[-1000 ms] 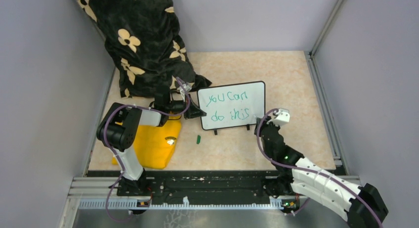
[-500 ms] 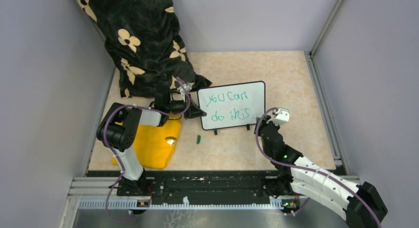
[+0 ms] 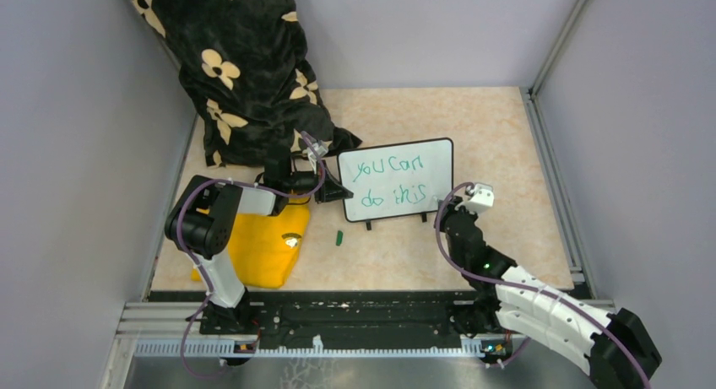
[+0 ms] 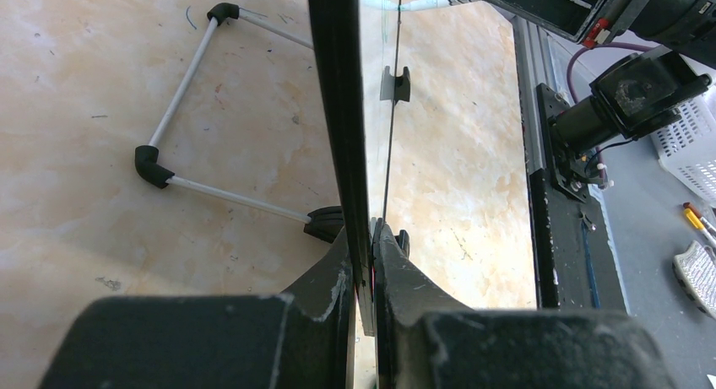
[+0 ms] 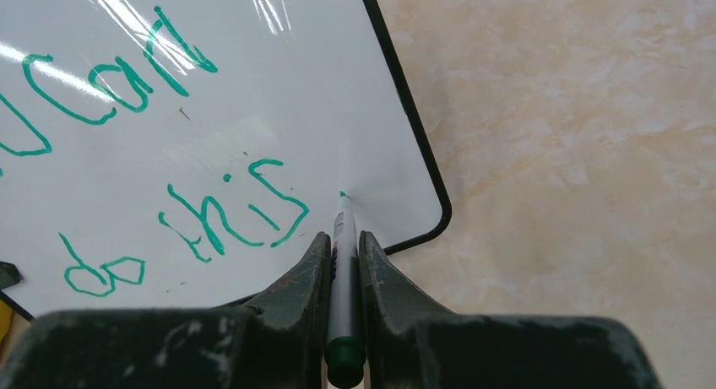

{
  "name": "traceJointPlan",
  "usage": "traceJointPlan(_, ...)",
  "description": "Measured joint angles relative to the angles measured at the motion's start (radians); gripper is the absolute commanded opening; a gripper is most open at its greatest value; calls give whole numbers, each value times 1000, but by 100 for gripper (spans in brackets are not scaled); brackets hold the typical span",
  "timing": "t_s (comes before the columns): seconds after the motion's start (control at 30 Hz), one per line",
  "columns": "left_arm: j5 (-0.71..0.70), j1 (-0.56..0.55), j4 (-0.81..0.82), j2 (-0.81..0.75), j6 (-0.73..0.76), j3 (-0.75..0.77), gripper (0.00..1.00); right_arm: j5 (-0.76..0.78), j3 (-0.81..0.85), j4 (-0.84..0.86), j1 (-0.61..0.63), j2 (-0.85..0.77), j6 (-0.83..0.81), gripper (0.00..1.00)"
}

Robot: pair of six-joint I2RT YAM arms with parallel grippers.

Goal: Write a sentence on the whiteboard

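The whiteboard (image 3: 397,180) stands on its feet mid-table, with a thin black frame. The sentence (image 3: 390,183) in green reads "you can do this" in two lines; it also shows in the right wrist view (image 5: 169,153). My left gripper (image 3: 333,189) is shut on the board's left edge (image 4: 342,136), which I see edge-on. My right gripper (image 3: 445,207) is shut on a green marker (image 5: 342,271). The marker's tip (image 5: 342,194) is at the board's lower right, just right of "this"; whether it touches I cannot tell.
A green marker cap (image 3: 339,236) lies on the table in front of the board. A yellow cloth (image 3: 262,245) lies at the left under the left arm. A black flowered cloth (image 3: 245,68) is piled at the back left. Grey walls close both sides.
My right gripper with the marker has stayed near the board's lower right corner. The left arm and board have not moved.
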Motion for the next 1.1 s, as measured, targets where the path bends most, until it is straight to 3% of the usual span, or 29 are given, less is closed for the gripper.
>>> traceJointPlan(0.47,-4,0,-10,-5,5,0,0,-22,2,-21,-6,-14,-3,0)
traceJointPlan(0.9,-16,-3,-40,-9,8,8,0,-134,116,-348,-7,-228,8,0)
traceJointPlan(1.1,-20,-4,-52,-12,8,10,17,-183,172,-435,-8,-341,-12,0)
